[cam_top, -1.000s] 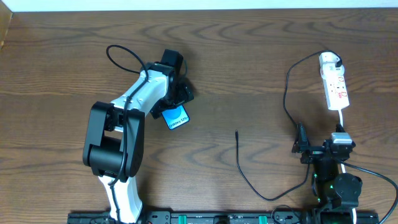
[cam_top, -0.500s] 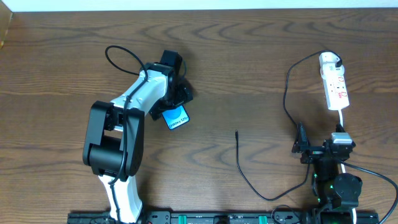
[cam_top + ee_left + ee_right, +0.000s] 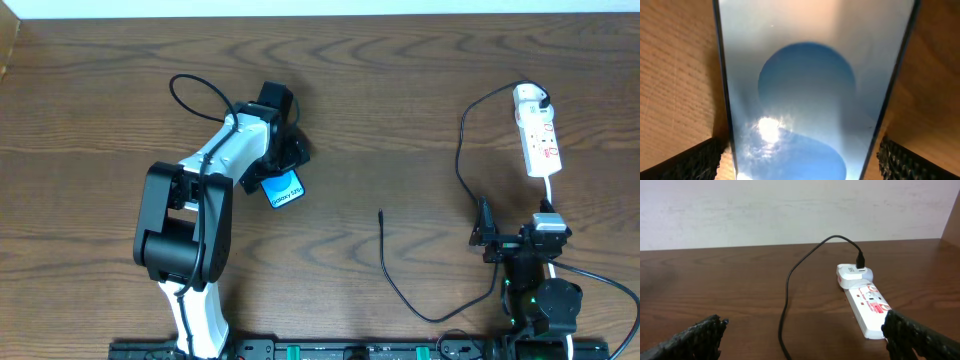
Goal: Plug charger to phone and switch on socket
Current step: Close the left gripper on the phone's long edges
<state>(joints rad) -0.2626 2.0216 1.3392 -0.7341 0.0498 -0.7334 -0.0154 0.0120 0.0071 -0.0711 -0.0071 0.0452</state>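
Left gripper (image 3: 277,167): fingers open around the long edges of the phone (image 3: 284,189), which lay screen-up on the table (image 3: 400,60), left of centre. Right gripper (image 3: 800,339): spread wide and empty, raised at the near right, facing the socket (image 3: 540,140).

The charger (image 3: 385,262) was seated at the socket's far end. Its free tip (image 3: 380,213) lay on bare wood mid-table, well apart from the phone.

Assessment: neither step was complete. The phone was not yet secured. Fetching the tip, mating it to the phone and pressing the switch were outstanding. The switch position could not be determined.
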